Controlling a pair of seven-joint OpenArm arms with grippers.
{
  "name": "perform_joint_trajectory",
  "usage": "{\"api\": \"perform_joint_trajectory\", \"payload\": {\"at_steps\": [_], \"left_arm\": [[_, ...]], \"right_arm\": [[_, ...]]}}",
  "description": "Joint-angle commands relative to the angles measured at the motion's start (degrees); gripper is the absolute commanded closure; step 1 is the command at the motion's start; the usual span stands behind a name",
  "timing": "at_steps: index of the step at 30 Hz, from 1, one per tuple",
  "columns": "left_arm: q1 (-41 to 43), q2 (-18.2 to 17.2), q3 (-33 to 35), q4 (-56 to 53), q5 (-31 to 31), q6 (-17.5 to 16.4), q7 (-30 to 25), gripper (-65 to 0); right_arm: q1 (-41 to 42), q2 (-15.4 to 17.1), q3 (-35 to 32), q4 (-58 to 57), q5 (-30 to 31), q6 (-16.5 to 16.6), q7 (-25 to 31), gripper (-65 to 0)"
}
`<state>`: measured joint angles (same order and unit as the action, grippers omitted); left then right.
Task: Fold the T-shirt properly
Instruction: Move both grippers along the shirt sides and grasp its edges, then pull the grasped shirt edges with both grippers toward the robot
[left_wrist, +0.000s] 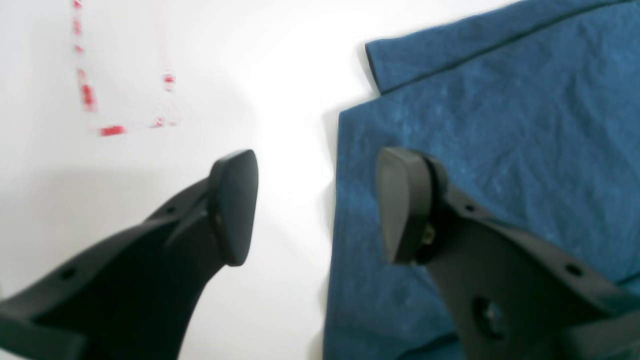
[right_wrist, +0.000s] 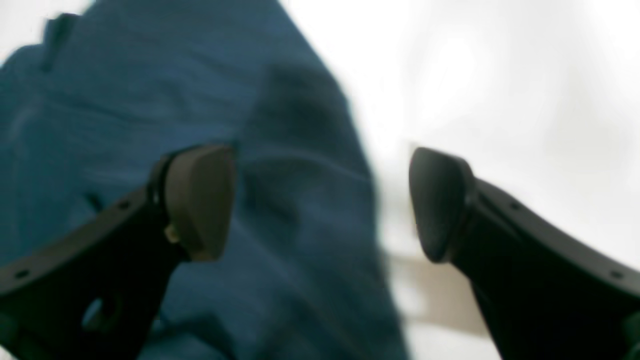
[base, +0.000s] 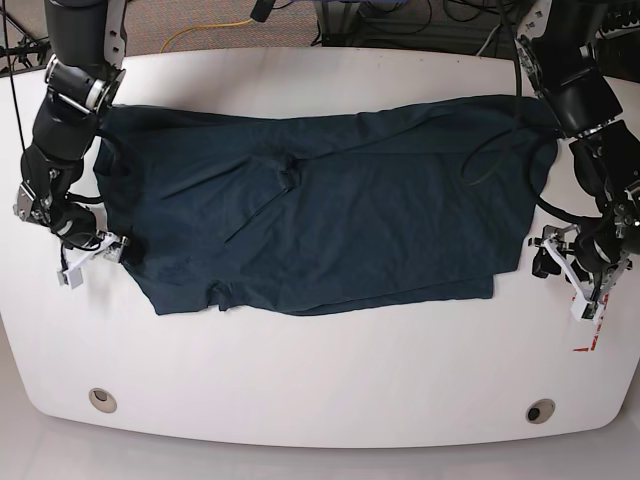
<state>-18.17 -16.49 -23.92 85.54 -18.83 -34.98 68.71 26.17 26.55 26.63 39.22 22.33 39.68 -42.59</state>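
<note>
The right wrist view is blurred, so the T-shirt (right_wrist: 150, 125) shows no clear folds. Red marks (left_wrist: 100, 100) beside the T-shirt are smeared and unreadable.

one t-shirt (base: 330, 215), two grippers (left_wrist: 317, 207) (right_wrist: 320, 202)

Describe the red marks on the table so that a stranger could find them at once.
Start from the white table and follow the T-shirt to its end beside the left tool. Just past that tool lie the red marks, near the table edge. They are the only red thing on the white surface.
</note>
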Motion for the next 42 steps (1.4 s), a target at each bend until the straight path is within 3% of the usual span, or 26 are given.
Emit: {"api": "perform_joint_trajectory", "payload": {"at_steps": [1,5,8,11,17,24,29,37,42], "left_arm": [[-2.5,-0.8,0.0,-1.4,-0.5,0.2,-3.4,-35.8],[-4.2,-0.8,0.2,-7.9,-0.5,5.3,-6.9,-37.8],[-6.0,-0.7,0.2,-11.6,-0.6,9.3,-8.9,-44.9],[-7.2,-0.5,0.3,-14.7,-0.6,11.2,-11.4,-50.0],[-10.6,1.3,0.3,-23.3,-0.7,14.5,-15.7,-50.8],[-14.8,3.5,0.4,-34.1,-0.6,14.8,-19.3,-50.8],[-15.4,4.1,5.1,-40.1,-0.6,14.9,-24.9,-50.8],[-15.8,5.6,10.6,-41.8,-0.6,15.0,-29.0,-50.8],[-15.8,5.9,13.7,-41.9,-0.5,18.7,-29.3,-50.7]], "right_arm": [[0.7,-0.2,0.0,0.2,-0.7,0.3,-2.7,-52.3],[0.7,-1.8,0.0,0.2,-0.8,0.3,-3.1,-45.5],[0.6,-1.9,0.0,0.2,-0.8,0.3,-3.1,-34.7],[0.7,-2.0,0.0,0.2,-0.8,0.3,-3.1,-24.7],[0.7,-2.0,0.0,0.2,-1.0,0.3,-3.2,-5.1],[0.8,-2.0,0.0,0.2,-0.8,0.3,-3.2,-3.3],[0.6,-2.0,0.0,0.2,-0.8,0.3,-3.3,-3.3],[0.5,-2.0,0.0,0.2,-0.8,0.3,-3.3,-3.3],[0.5,-2.0,0.0,0.2,-0.8,0.3,-3.3,-3.3]]}}
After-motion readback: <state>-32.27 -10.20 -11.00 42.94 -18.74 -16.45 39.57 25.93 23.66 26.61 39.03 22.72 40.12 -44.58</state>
